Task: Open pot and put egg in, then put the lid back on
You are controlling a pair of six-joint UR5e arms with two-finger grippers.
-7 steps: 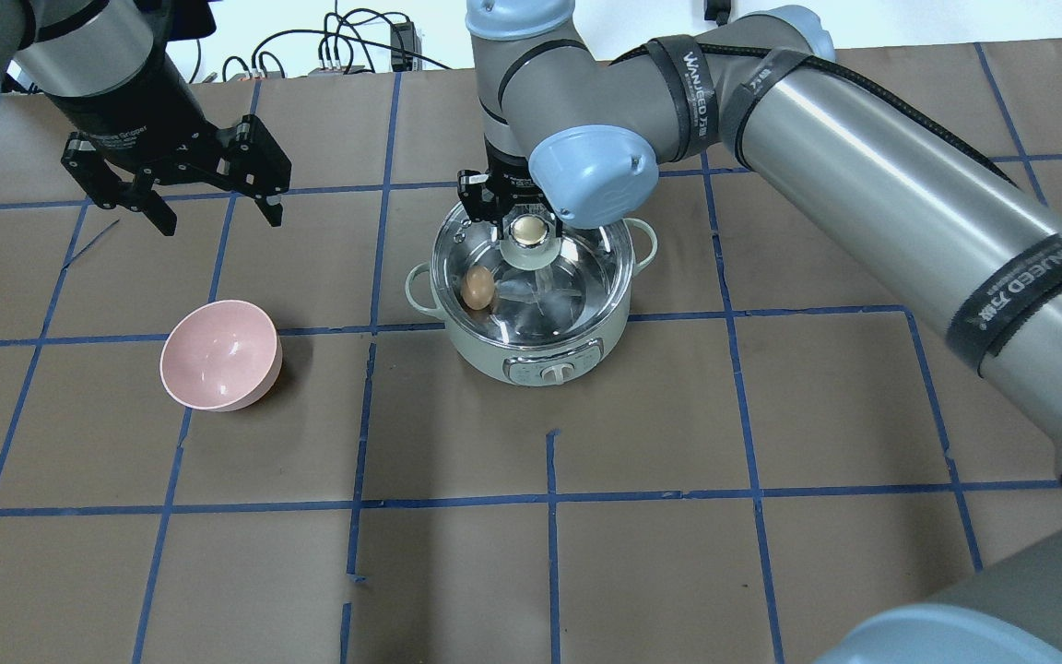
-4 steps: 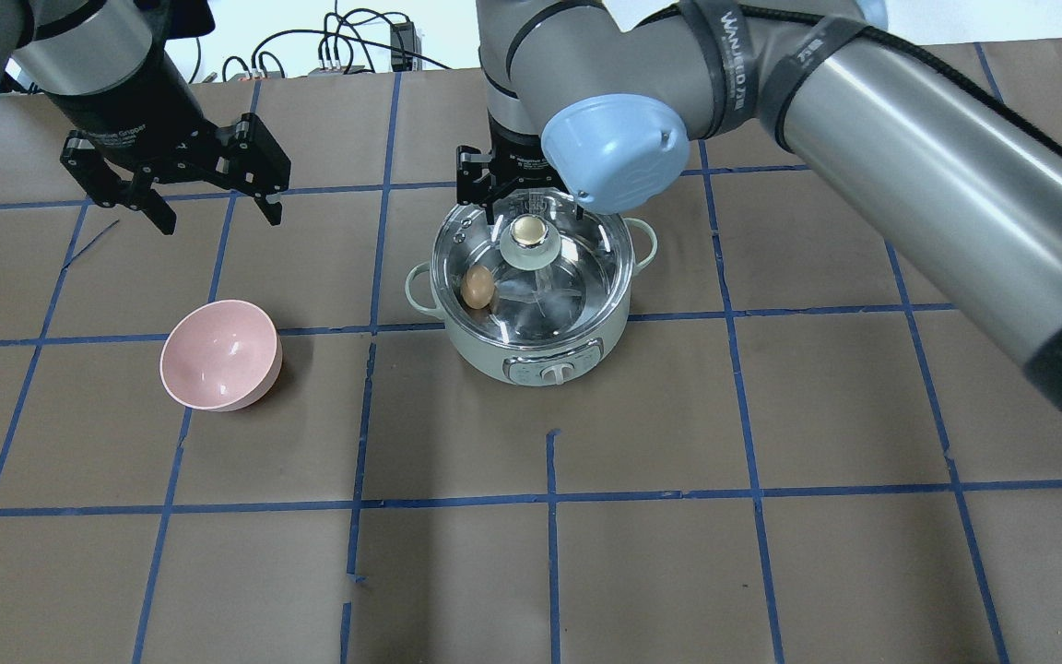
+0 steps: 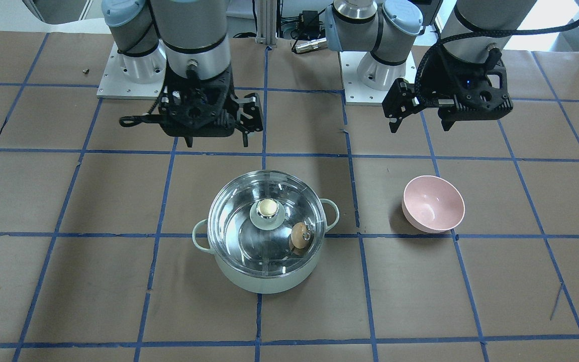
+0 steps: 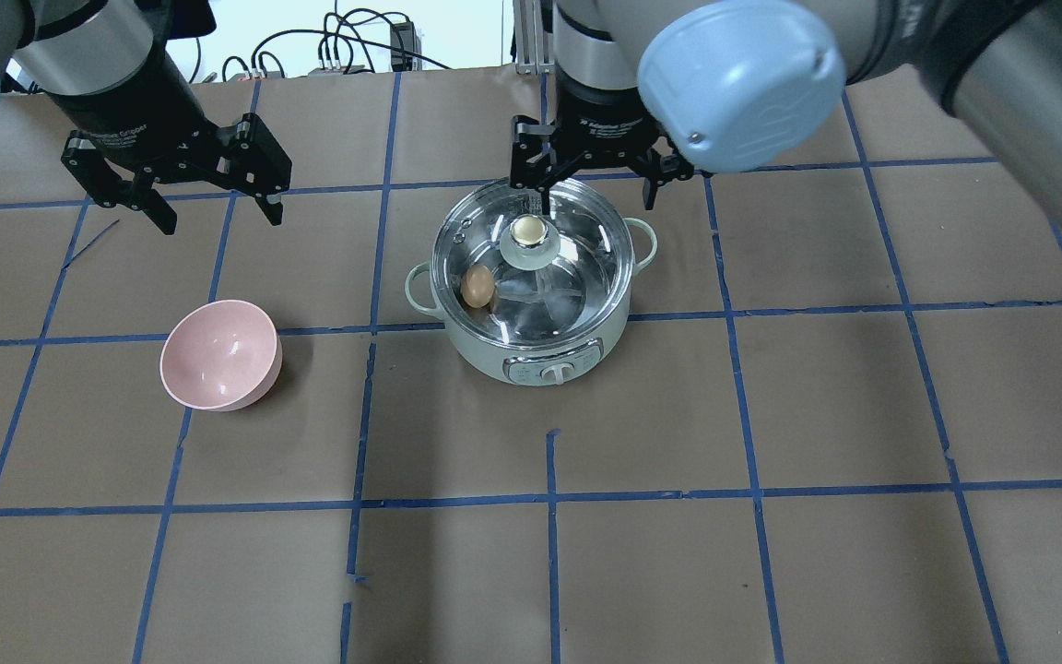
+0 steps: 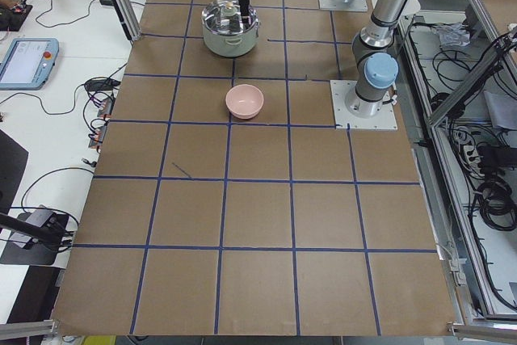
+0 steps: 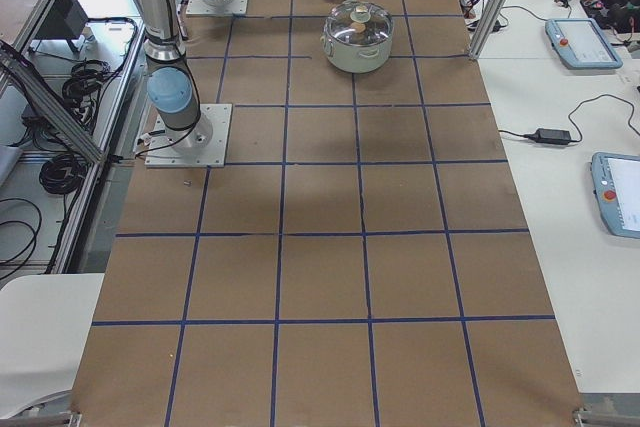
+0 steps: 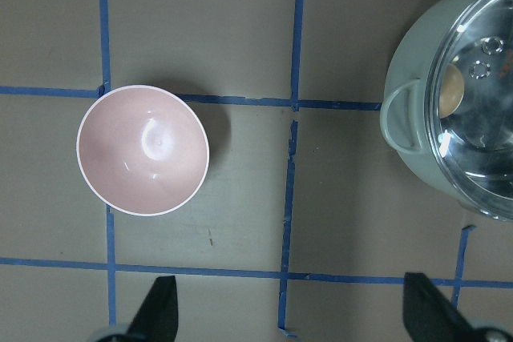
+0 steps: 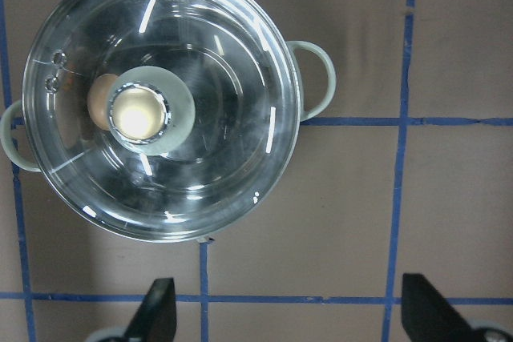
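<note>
Here's the brown paper-covered table with its blue tape grid [image 4: 771,415]. On it stands the wide mint-green round pot [image 4: 480,355], closed, with the clear glass steel-rimmed lid [image 4: 577,267] seated flat on its rim. The pale pink bowl [image 4: 220,355] sits well apart, on the left arm's side. The right gripper [image 4: 584,183] hangs above the pot, spread wide and empty. The left gripper [image 4: 219,219], also wide and empty, hovers near the bowl. The cream-gold lid knob [image 4: 525,231] lies below the right gripper and off its centre line, touching neither finger, so a retreat should disturb nothing. The small tan egg [image 4: 477,286] rests inside by the wall.
</note>
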